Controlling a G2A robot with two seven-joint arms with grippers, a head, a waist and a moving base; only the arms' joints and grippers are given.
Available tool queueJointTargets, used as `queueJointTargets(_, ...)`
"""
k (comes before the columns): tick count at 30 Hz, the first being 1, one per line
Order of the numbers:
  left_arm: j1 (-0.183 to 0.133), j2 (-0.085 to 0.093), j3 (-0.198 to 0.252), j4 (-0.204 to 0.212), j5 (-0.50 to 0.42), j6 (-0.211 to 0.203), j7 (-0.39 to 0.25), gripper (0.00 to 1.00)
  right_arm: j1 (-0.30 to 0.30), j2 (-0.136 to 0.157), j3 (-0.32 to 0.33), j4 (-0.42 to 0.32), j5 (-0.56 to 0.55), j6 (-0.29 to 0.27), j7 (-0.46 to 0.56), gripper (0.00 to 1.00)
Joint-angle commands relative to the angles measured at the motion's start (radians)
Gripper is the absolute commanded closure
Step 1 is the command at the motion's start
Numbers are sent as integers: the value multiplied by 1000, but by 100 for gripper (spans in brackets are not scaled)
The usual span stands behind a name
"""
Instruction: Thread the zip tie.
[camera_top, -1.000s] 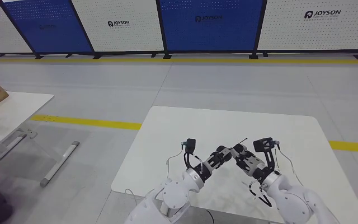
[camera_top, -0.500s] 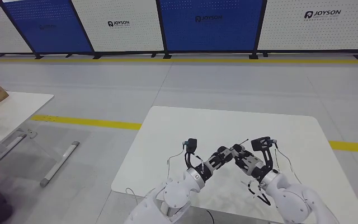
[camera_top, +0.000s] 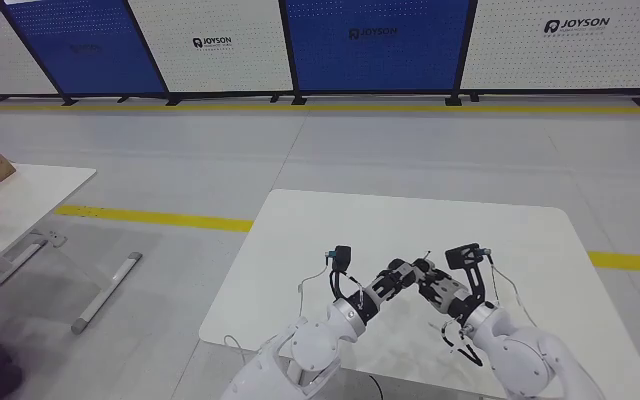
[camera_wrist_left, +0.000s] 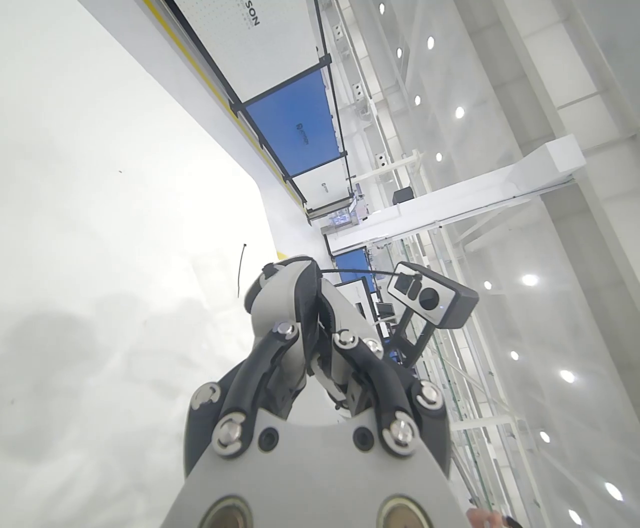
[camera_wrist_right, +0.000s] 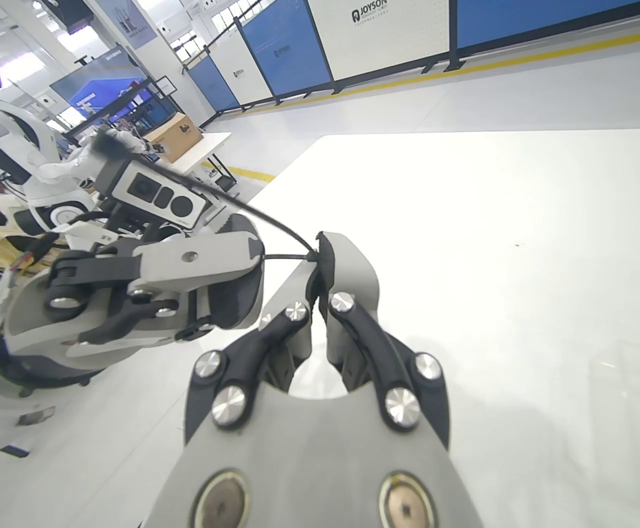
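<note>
Now the left end effector (camera_wrist_right: 256, 261) and right end effector (camera_wrist_right: 317, 260) both pinch the zip tie (camera_wrist_right: 225, 197) above the table (camera_wrist_right: 475, 225); tail seems already entered, so pull straight, gently.

zip tie (camera_wrist_right: 260, 215): black plastic | table (camera_wrist_right: 475, 225): matt white | right gripper (camera_wrist_right: 316, 260): plastic (metal screws (camera_wrist_right: 400, 402))

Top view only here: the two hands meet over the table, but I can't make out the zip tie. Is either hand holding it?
Observer: Yes, the right hand is shut on the zip tie at its fingertips.
Operator: And the left?
Observer: The left hand is shut on it too; a short stretch runs straight between the two hands.
Operator: Any free length?
Observer: A long strand leaves the right hand's grip, slanting up over the left hand.
</note>
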Motion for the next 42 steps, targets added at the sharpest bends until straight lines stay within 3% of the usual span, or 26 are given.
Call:
queueJointTargets(1,3,1,-1,-2,-1,-8,-2,100,3,-1,-4,3,-1,1,4,100)
queueJointTargets(23,37,10,-20,-41,-8,-74,-23,100,36,-7,-42,56,-5,10,32,100)
queueJointTargets(39,50,14,-20,-64,-6,-90,-17,100,60,-12,-50,98,2,9,27,100)
queueJointTargets(41,46,12,-20,-60,-1,-83,9,100,57,-12,-42,95,22,2,15,0)
queueJointTargets(42,44,11,-18,-58,6,-82,22,100,55,-12,-38,94,30,-2,10,0)
